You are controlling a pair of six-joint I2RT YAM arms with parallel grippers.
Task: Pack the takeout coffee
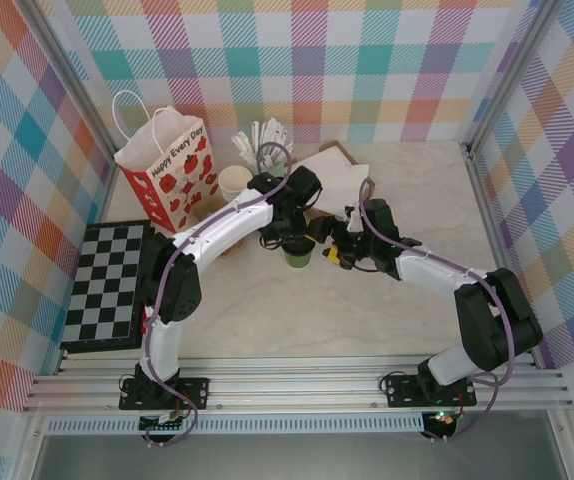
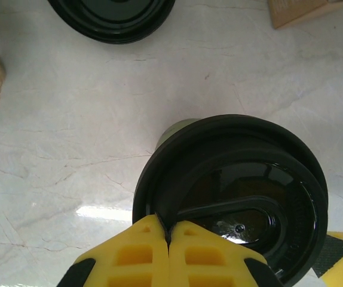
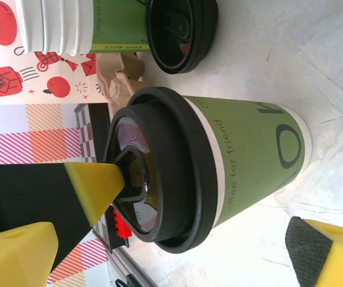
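The takeout coffee point(image 1: 298, 255) stands upright on the marble table, a dark green paper cup point(image 3: 249, 155) with a black lid point(image 2: 237, 197). My left gripper point(image 2: 168, 236) hangs over it from above. Its yellow fingertips point(image 3: 94, 185) are pinched together on the lid's near rim. My right gripper point(image 1: 335, 252) is just right of the cup, about level with its lid. It stands open point(image 3: 171, 257), neither finger touching the cup.
A spare black lid point(image 3: 180, 30) lies beyond the cup, beside a stack of cups point(image 3: 70, 24). A red-and-white paper bag point(image 1: 167, 170) stands at the back left and a chessboard point(image 1: 107, 285) at the left. Napkins on cardboard point(image 1: 332, 170) lie behind.
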